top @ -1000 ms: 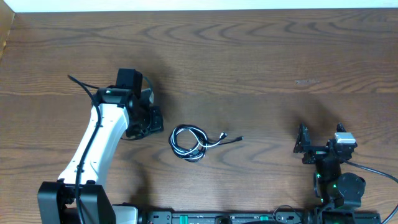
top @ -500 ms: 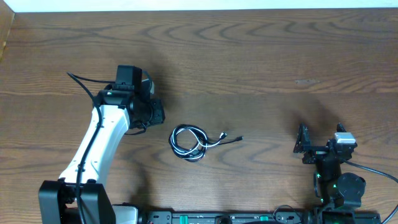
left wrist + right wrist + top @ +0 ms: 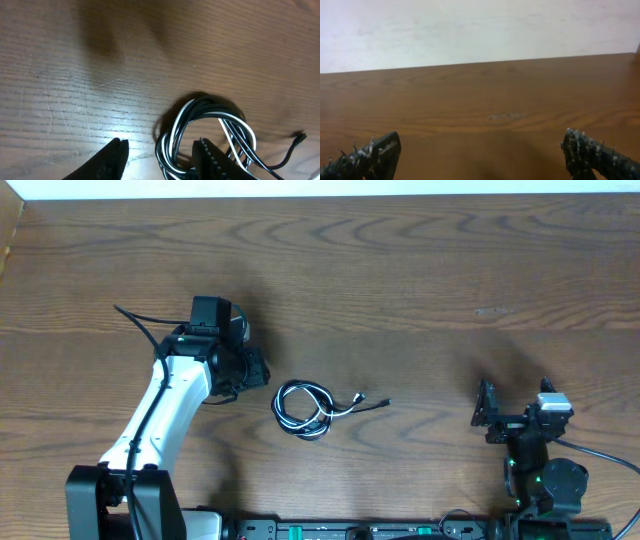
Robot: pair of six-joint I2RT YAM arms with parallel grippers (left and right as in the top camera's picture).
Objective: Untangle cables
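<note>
Cables (image 3: 305, 408) lie coiled in one black-and-white bundle on the wooden table (image 3: 420, 270), just right of the left claw (image 3: 250, 370) and well left of the right claw (image 3: 487, 412). The wrist views show finger spacing. The left claw (image 3: 162, 160) is spread apart, with the coil's near loop below its fingertips. The right claw (image 3: 480, 160) gapes wide, facing tabletop and a pale wall (image 3: 470, 25).
</note>
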